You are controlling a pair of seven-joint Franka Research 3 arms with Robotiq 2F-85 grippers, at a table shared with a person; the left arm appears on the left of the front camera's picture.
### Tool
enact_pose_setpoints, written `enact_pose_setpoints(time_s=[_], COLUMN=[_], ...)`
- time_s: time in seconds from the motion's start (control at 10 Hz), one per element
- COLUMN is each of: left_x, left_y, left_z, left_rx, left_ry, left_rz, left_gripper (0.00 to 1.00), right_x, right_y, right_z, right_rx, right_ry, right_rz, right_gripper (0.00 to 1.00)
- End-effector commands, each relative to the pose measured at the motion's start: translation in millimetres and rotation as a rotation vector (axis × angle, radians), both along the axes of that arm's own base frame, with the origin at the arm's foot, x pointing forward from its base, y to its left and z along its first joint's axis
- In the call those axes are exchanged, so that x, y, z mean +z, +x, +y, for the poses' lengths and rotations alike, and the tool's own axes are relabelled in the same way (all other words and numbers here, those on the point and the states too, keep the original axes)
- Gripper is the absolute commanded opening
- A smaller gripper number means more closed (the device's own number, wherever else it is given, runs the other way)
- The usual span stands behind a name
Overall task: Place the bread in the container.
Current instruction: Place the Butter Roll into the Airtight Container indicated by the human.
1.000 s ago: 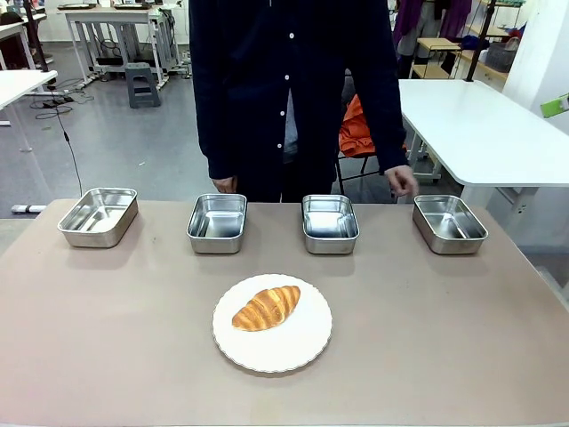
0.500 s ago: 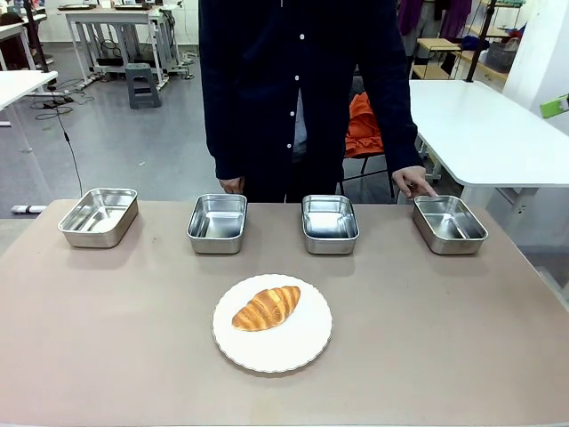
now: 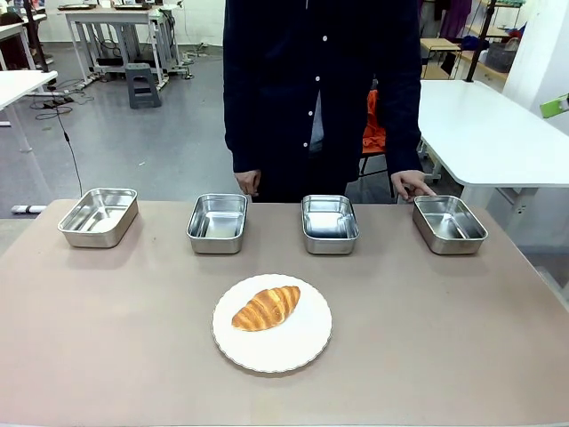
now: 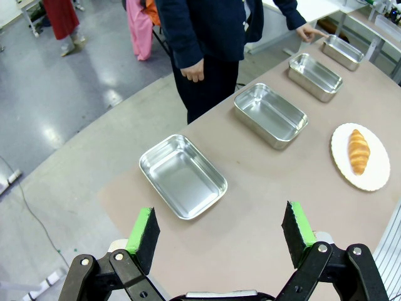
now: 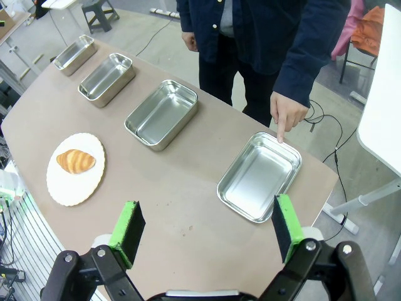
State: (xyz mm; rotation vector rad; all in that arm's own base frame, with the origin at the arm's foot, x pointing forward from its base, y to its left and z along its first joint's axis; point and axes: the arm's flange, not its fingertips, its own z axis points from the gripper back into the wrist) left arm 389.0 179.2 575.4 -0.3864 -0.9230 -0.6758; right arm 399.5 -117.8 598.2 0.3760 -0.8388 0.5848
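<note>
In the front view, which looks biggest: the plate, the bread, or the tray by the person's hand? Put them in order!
1. plate
2. tray
3. bread
Tray and bread look close; the tray sits farther back.

The bread (image 3: 266,308) lies on a plate (image 3: 302,345) at the near middle of the table (image 3: 107,347). Behind the plate, along the far side, stands a row of four: the container (image 3: 452,222) is rightmost, with three more trays (image 3: 217,222) to its left. A person's hand (image 3: 411,185) is at the container's far left corner.

No lettering, label or number seems readable on anything here.
</note>
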Motion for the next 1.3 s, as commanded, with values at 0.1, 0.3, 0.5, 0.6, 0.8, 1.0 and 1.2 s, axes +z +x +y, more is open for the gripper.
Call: enact_pose_setpoints(time_s=[0.1, 0.3, 0.5, 0.6, 0.8, 1.0, 1.2], left_x=[0.1, 0.1, 0.1, 0.1, 0.1, 0.1, 0.1], left_y=[-0.4, -0.4, -0.4, -0.4, -0.4, -0.4, -0.4], left_z=[-0.3, -0.3, -0.3, -0.3, -0.3, -0.3, -0.3], left_rx=[-0.001, -0.001, -0.001, -0.001, -0.001, -0.001, -0.001], left_ry=[0.0, 0.0, 0.0, 0.0, 0.0, 0.0, 0.0], left_rz=[-0.001, -0.001, -0.001, -0.001, -0.001, -0.001, -0.001], left_gripper=[1.0, 1.0, 1.0, 1.0, 1.0, 1.0, 1.0], right_x=[0.3, 0.3, 0.3, 0.0, 28.7, 45.4, 31.6], right_y=[0.4, 0.4, 0.4, 0.0, 2.4, -7.2, -29.8], right_z=[1.1, 1.1, 1.1, 0.0, 62.2, 150.5, 243.8], right_rx=[0.005, 0.005, 0.005, 0.0, 0.069, 0.137, 0.26], right_ry=[0.012, 0.012, 0.012, 0.0, -0.015, -0.073, -0.184], right_rz=[-0.007, -0.007, -0.007, 0.0, -0.009, -0.005, 0.038], right_gripper=[1.0, 1.0, 1.0, 1.0, 1.0, 1.0, 1.0])
